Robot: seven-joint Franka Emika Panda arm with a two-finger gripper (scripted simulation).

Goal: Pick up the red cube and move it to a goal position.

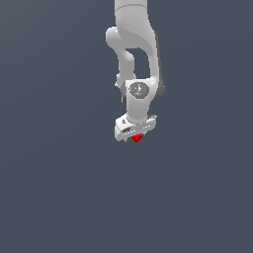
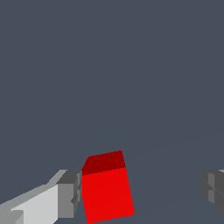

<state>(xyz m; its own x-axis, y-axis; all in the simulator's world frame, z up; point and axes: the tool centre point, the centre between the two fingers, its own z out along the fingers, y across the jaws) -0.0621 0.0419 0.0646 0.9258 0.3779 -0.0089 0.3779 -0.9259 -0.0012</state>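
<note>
The red cube (image 1: 137,138) shows as a small red patch just under the white gripper (image 1: 132,134) in the exterior view. In the wrist view the red cube (image 2: 107,192) lies between the fingers, tilted a little. It sits close against one grey fingertip (image 2: 69,194), and I cannot tell if they touch. The other fingertip (image 2: 213,190) stands well apart from it. The gripper (image 2: 141,192) is open, with its jaws wide around the cube and not closed on it.
A plain dark grey surface (image 1: 59,188) fills both views. The white arm (image 1: 133,49) comes down from the top of the exterior view. Nothing else is in view.
</note>
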